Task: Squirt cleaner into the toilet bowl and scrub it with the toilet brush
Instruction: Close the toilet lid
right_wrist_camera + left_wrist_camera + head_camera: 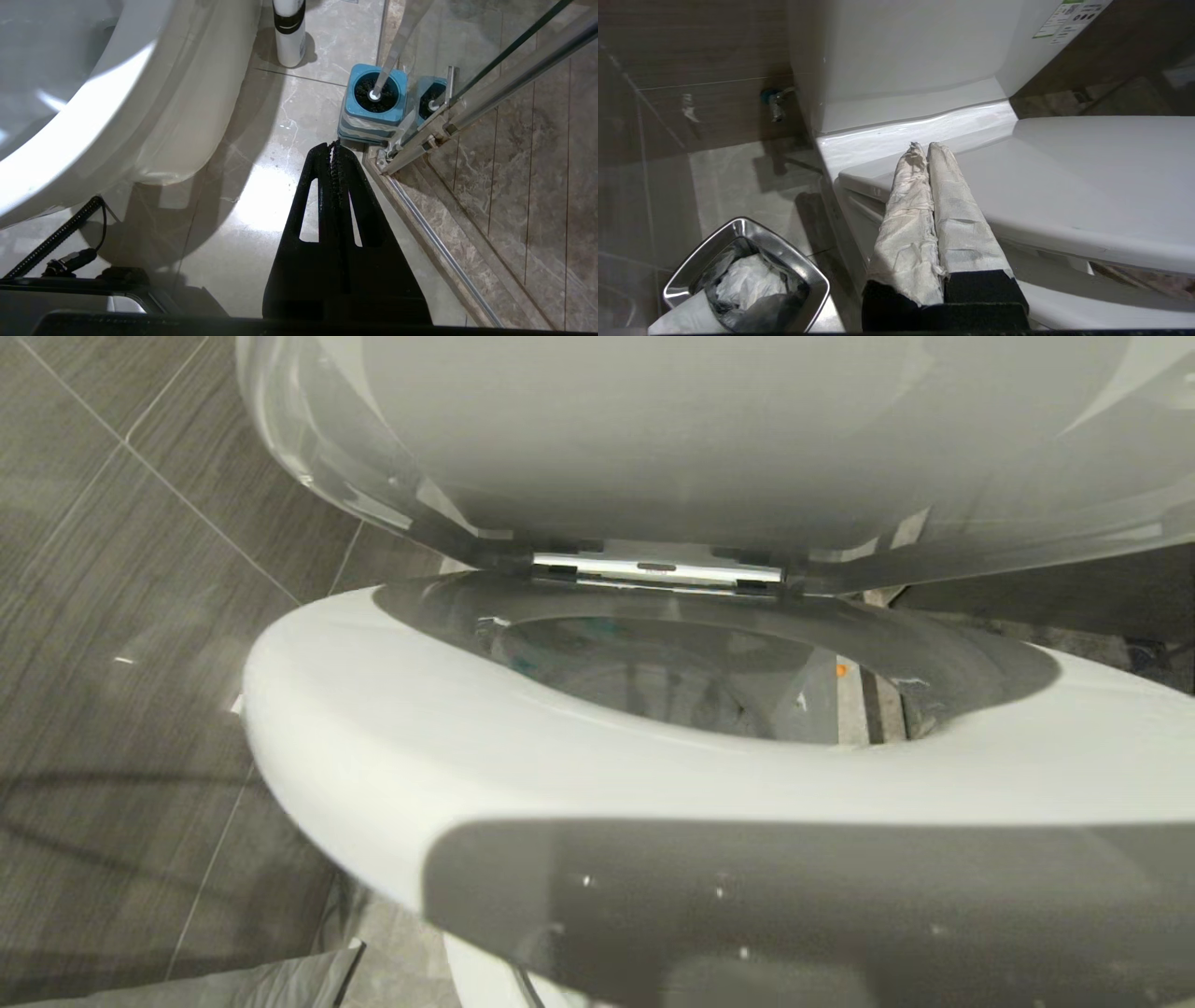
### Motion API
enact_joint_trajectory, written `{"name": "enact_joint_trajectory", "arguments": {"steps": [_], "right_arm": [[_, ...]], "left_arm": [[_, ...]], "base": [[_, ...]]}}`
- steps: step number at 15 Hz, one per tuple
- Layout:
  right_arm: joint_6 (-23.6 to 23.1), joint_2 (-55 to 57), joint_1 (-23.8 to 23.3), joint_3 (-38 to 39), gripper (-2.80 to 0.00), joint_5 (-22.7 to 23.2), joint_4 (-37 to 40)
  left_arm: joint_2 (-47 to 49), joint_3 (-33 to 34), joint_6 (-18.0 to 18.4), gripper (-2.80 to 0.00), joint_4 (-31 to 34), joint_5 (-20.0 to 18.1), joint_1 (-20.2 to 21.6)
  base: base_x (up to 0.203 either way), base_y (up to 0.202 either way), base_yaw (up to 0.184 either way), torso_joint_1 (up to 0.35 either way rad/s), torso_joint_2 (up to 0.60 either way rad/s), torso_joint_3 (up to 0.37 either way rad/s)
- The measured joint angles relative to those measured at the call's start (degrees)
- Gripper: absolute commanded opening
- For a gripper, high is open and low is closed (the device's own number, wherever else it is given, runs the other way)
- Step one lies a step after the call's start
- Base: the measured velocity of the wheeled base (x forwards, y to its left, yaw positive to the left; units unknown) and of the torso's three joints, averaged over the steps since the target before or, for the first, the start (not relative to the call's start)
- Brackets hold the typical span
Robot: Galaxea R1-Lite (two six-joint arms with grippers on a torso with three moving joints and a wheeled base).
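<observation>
Paper-wrapped fingers [929,196] fill the near edge of the left wrist view: the left gripper [927,151] has its two pads pressed flat together, pinching nothing, tips hanging just beside the rear corner of the toilet near the tank [901,56]. Over in the right wrist view, the right gripper [334,147] is likewise clamped shut on nothing, parked above the floor [261,140] and pointing toward the toilet brush [387,60].

That brush stands in its blue-topped holder [371,112], tight against the glass shower screen's bottom rail [420,135], well apart from the pedestal. A white bottle [289,32] with a black band stands on the floor near the foot of the toilet; whether it is the cleaner I cannot tell.

From the head view, the toilet bowl [672,681] lies open under the raised lid [709,429], and faint turquoise streaks of cleaner [523,663] show on the far inner wall. So my read is that the squirt is done and fetching the brush comes next.

To do that well: spread the claw before closing in, take the slim handle high, clear of the glass, and lift straight up so the holder does not tip or drag. The reflection in the glass is a trap; aim at the real handle.

Writing: a label [1069,18] with green and dark marks sits at the tank's upper corner, too small to read. No brand is legible on the bottle. A steel waste bin [747,275] holds crumpled paper.
</observation>
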State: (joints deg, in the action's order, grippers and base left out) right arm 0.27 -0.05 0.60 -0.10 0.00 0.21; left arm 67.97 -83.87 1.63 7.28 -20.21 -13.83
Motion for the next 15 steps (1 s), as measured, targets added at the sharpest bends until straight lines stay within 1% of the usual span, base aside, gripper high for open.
{"name": "enact_joint_trajectory", "arguments": {"steps": [4,15], "right_arm": [[-0.02,0.0,0.0,0.0,-2.8,0.0,-0.02],[0.0,0.0,0.0,0.0,-2.8,0.0,-0.02]], "left_arm": [[-0.32,-0.81,0.05,-2.8,0.16,1.74,0.89],[-0.97,-0.48,0.11,-2.8,0.52,1.67,0.86]], "base": [[0.0,0.0,0.0,0.003,0.0,0.086],[0.0,0.0,0.0,0.0,0.0,0.199]]}}
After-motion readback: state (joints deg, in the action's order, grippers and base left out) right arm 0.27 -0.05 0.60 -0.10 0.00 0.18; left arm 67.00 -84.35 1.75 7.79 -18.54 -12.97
